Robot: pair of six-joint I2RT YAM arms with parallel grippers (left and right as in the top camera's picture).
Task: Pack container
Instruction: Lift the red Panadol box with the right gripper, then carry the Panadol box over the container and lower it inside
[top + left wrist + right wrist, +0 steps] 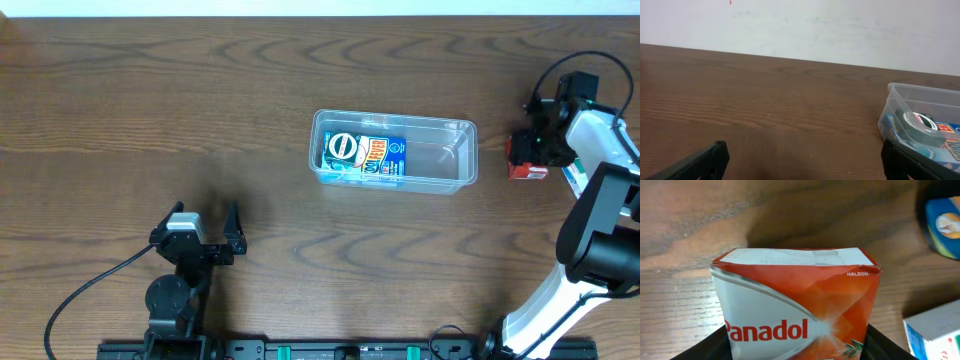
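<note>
The clear container (395, 119) stands mid-table, holding a blue box (385, 158) with a roll of tape (342, 148) on it. In the left wrist view the container (920, 92) shows at the right edge. My left gripper (206, 212) rests open near the front left, nothing between its fingers (802, 160). Right of the container, my right gripper (527, 150) is over a red and white Panadol box (528, 172). Seen from the right wrist, both fingers are at the sides of the Panadol box (795, 290), gripper (795, 345) closing on it.
A blue and white box (935, 330) lies just right of the Panadol box, and a dark bottle with a blue label (945, 227) sits further back. The right arm's white body (600, 150) covers that corner. A pale wall (800, 25) runs behind the table's far edge.
</note>
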